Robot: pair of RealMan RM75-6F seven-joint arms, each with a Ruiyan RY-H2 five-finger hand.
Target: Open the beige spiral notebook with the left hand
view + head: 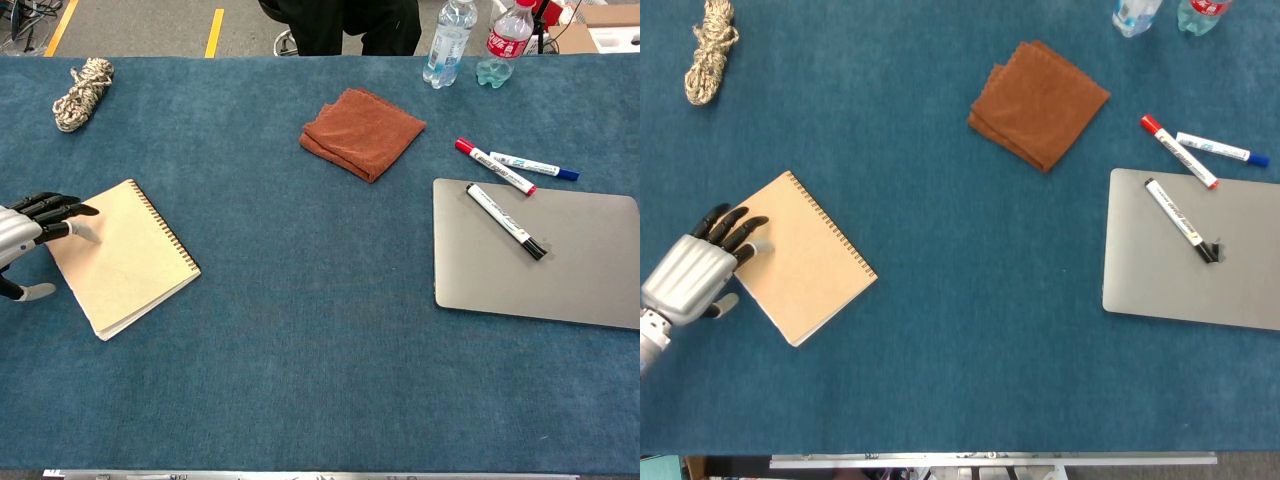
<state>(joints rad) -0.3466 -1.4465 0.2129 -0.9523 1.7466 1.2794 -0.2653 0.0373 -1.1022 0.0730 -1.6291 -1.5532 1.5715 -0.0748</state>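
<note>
Head view shows the beige spiral notebook (805, 257) lying closed and turned at an angle, far to the left of the grey laptop (1195, 250), with its wire spine along the edge facing that laptop. The left hand (695, 270) sits at the notebook's opposite, free edge, fingers (735, 225) loosely spread with their tips on the cover's margin and nothing pinched; that is likely the side to lift, since the cover hinges on the spine. The right hand is not visible in either view. Counting: one notebook, one laptop, one folded brown cloth (1038, 102) beyond it to the left, one rope bundle (710, 50), two bottles (472, 40), and three markers (1180, 150), one lying on the laptop's lid.
</note>
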